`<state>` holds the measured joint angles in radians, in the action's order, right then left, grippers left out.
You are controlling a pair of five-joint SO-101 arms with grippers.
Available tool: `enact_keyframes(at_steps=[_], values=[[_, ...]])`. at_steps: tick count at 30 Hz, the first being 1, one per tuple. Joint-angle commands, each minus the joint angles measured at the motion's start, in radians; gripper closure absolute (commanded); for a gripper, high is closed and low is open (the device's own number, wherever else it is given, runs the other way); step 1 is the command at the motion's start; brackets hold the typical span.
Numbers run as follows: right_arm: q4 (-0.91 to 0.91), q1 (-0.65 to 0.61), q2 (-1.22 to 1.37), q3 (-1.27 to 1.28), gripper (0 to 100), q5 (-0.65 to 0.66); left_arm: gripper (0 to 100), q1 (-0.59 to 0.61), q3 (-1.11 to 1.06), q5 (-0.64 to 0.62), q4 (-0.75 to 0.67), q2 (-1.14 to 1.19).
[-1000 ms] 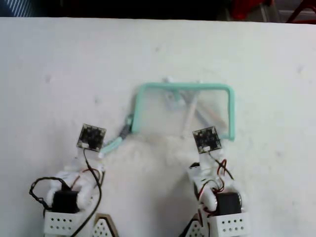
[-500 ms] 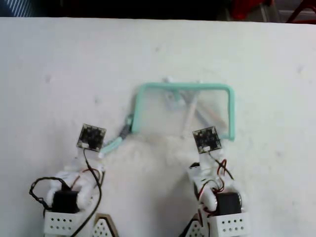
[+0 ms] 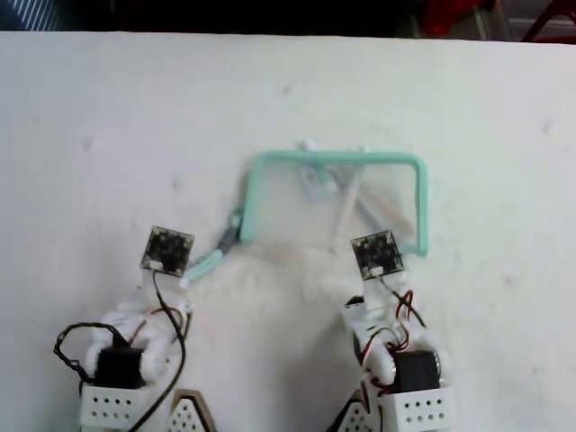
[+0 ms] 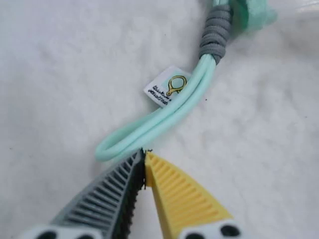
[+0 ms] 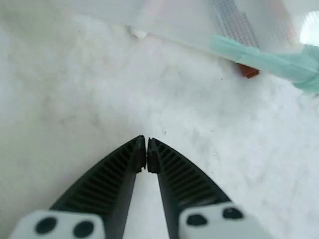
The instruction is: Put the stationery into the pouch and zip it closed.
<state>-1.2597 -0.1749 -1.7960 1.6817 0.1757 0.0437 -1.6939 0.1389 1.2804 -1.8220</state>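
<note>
The clear pouch (image 3: 378,193) with mint trim lies flat mid-table, with pale stationery (image 3: 346,205) showing through it. Its mint cord loop (image 4: 164,117), with a grey wrap (image 4: 217,32) and a white tag (image 4: 167,87), trails off the pouch's near left corner. My left gripper (image 4: 144,157), one finger grey and one yellow, is shut with its tips right at the loop's end and nothing held between them. My right gripper (image 5: 146,149), with black fingers, is shut over bare table just short of the pouch's mint edge (image 5: 259,57). A small brown piece (image 5: 247,71) shows under that edge.
The white table (image 3: 117,117) stretches open to the left, right and far side of the pouch. Both arm bases (image 3: 117,378) sit at the near edge, with loose cables (image 3: 67,346) beside the left one.
</note>
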Motion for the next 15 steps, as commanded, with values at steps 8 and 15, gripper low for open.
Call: enact_keyframes(at_steps=[8, 15], values=[[0.102, 0.005, -0.004, 0.006, 97.7, 0.014, 98, -0.002, 0.186, -0.009, 0.068, -0.007], [0.113, 0.007, -0.004, -0.130, 97.7, 0.014, 98, -0.001, 0.287, -0.009, 0.074, -0.007]])
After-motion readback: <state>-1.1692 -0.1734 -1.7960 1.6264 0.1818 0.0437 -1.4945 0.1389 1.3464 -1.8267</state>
